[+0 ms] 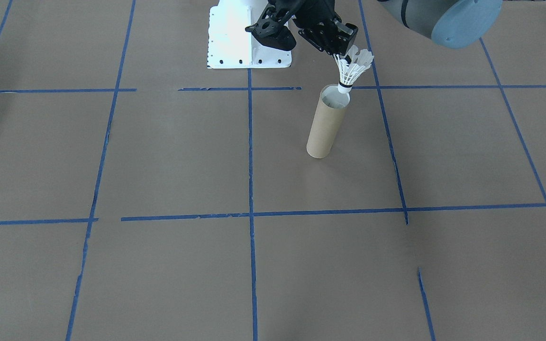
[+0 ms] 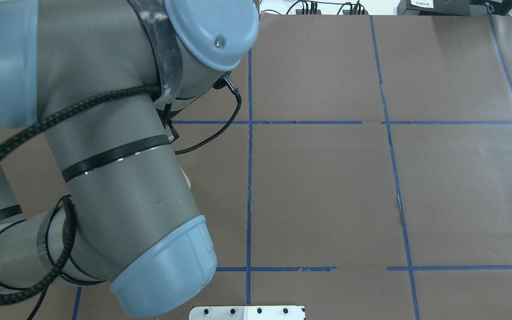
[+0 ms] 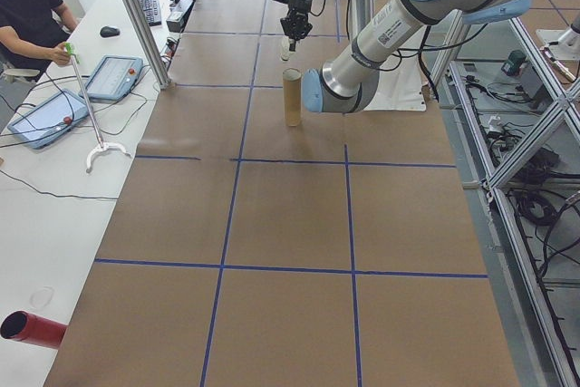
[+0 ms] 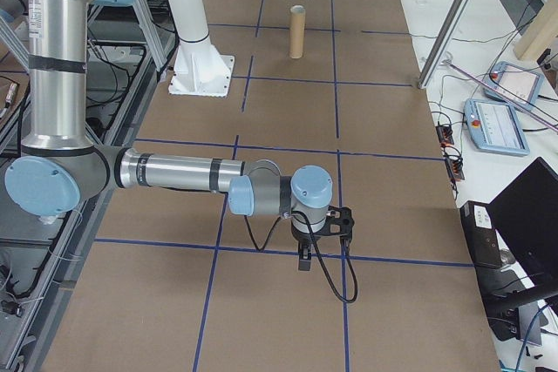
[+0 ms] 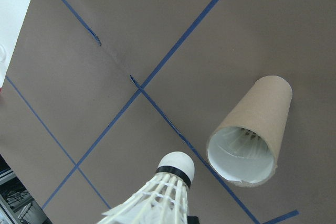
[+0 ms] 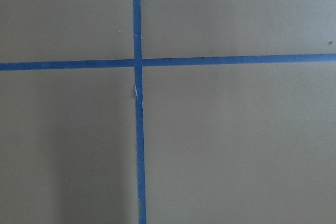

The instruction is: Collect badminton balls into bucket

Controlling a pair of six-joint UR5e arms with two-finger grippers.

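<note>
- Left gripper [image 1: 344, 47] is gripping the shuttlecock [image 1: 352, 70] by the edge of its feather skirt, fingers clamped on the feathers.
- Shuttlecock is hanging cork-down just above the tube [image 1: 326, 124] mouth; long axis is tilting, cork toward the opening, skirt leaning up and away toward the gripper.
- In the left wrist view the cork [image 5: 176, 165] is sitting beside the tube mouth [image 5: 240, 153], not centred over it. Something white and feathered is already lying inside; probably another shuttlecock.
- Risk: dropping from here, the cork could be clipping the cardboard rim and bouncing out onto the table [image 1: 159, 161], because of the offset and the tilt.
- Risk: the tube is tall and narrow, standing free; a nudge from skirt or finger could be tipping it.
- Risk: the skirt is about as wide as the bore, so a tilted entry may be jamming at the rim.
- Right gripper [image 4: 319, 234] is idling far off over bare table; only a side view shows it, so cannot tell its jaw state.
</note>
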